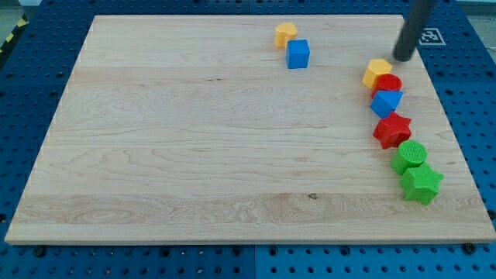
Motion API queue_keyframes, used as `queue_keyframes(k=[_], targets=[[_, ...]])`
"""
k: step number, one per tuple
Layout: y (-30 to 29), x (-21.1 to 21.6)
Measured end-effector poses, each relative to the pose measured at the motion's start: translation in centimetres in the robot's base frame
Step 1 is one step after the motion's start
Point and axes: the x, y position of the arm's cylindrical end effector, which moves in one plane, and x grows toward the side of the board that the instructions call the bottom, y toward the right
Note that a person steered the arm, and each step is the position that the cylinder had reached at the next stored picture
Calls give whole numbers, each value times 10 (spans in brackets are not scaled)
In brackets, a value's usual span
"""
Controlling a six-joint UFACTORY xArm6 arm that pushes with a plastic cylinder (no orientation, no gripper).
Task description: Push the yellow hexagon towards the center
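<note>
The yellow hexagon (377,71) lies near the board's right edge, at the top of a column of blocks, touching the red cylinder (388,84) just below it. My tip (403,58) is down on the board a little up and to the right of the yellow hexagon, apart from it by a small gap. The dark rod rises out of the view's top right.
Below the red cylinder run a blue block (386,102), a red star (392,129), a green cylinder (409,156) and a green star (421,184). A yellow heart-like block (285,34) and a blue cube (297,54) sit at top centre. The wooden board (194,139) lies on a blue pegboard.
</note>
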Motion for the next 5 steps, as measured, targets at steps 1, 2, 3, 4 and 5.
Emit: queue_keyframes(k=[1, 2, 3, 4, 5], targets=[[9, 23], [-14, 33], [-32, 42], [-44, 43], [-55, 43]])
